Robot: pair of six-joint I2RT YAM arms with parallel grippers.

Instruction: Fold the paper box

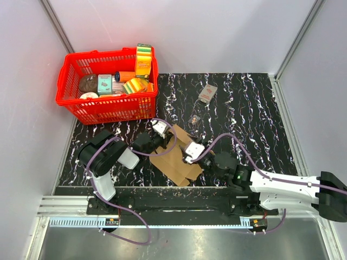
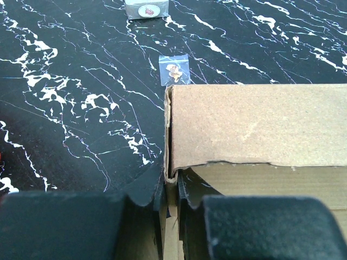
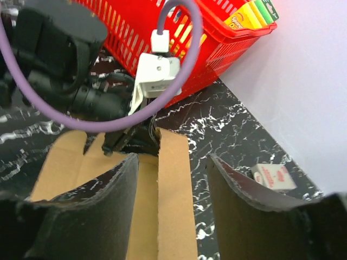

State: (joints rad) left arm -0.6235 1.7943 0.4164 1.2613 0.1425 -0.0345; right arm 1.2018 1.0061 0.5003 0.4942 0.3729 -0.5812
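Observation:
The paper box (image 1: 174, 167) is a brown cardboard sheet lying partly folded on the black marble table, near the front centre. My left gripper (image 1: 161, 142) is shut on the sheet's far-left edge; the left wrist view shows the jaws (image 2: 171, 187) pinching a thin cardboard edge, with a raised flap (image 2: 255, 122) standing just beyond. My right gripper (image 1: 183, 154) is open over the sheet. In the right wrist view its fingers (image 3: 111, 206) straddle an upright cardboard flap (image 3: 174, 162) without closing on it, and the left gripper (image 3: 133, 140) holds the far end.
A red basket (image 1: 70, 81) full of groceries stands at the back left and also shows in the right wrist view (image 3: 217, 49). A small grey-and-red packet (image 1: 207, 93) and a tiny clear bag (image 1: 194, 118) lie behind the sheet. Grey walls enclose the table.

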